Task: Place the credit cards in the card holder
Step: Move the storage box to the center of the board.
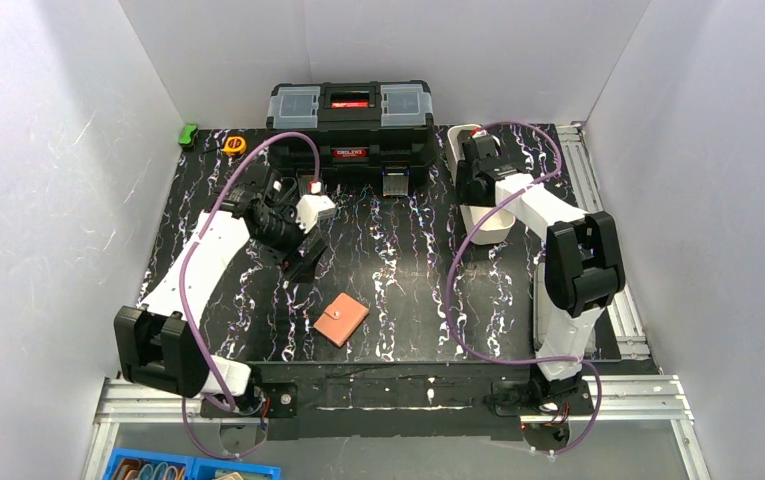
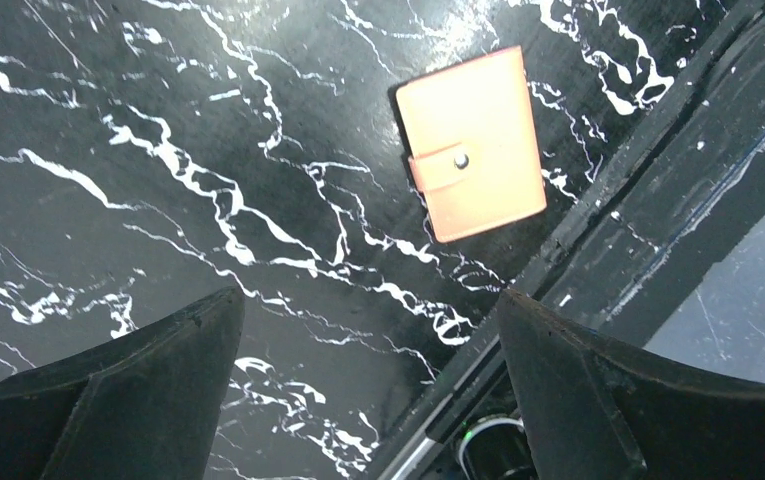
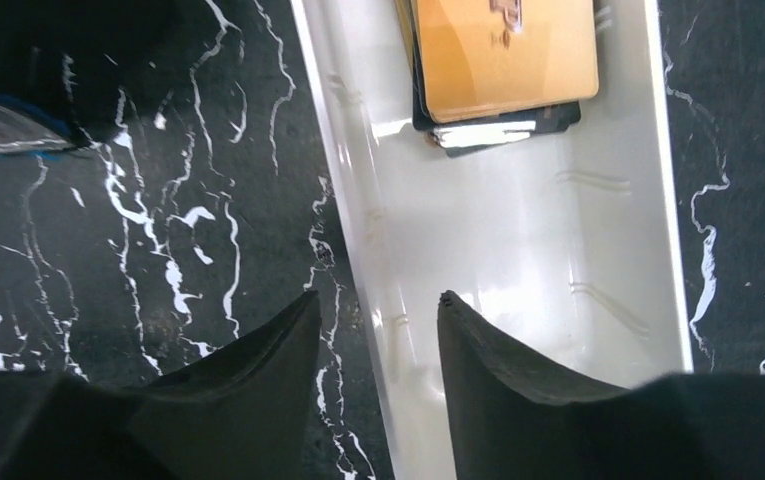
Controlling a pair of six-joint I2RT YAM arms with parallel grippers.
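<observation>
The card holder point(image 1: 341, 320), a closed tan-pink wallet with its snap tab fastened, lies flat on the black marbled table near the front edge. It also shows in the left wrist view as the card holder point(image 2: 473, 145). My left gripper point(image 2: 368, 310) hangs open and empty above the table, behind and left of the wallet point(image 1: 305, 262). The credit cards point(image 3: 503, 60) lie stacked at the far end of a long white tray point(image 3: 518, 240), a yellow-orange one on top. My right gripper point(image 3: 378, 305) is open, straddling the tray's left wall, with one finger inside and one outside.
A black toolbox point(image 1: 350, 120) stands at the back centre. A yellow tape measure point(image 1: 235, 145) and a small green object point(image 1: 189, 134) sit at the back left. An aluminium rail point(image 1: 388, 390) runs along the near edge, with a blue bin point(image 1: 188, 468) below it.
</observation>
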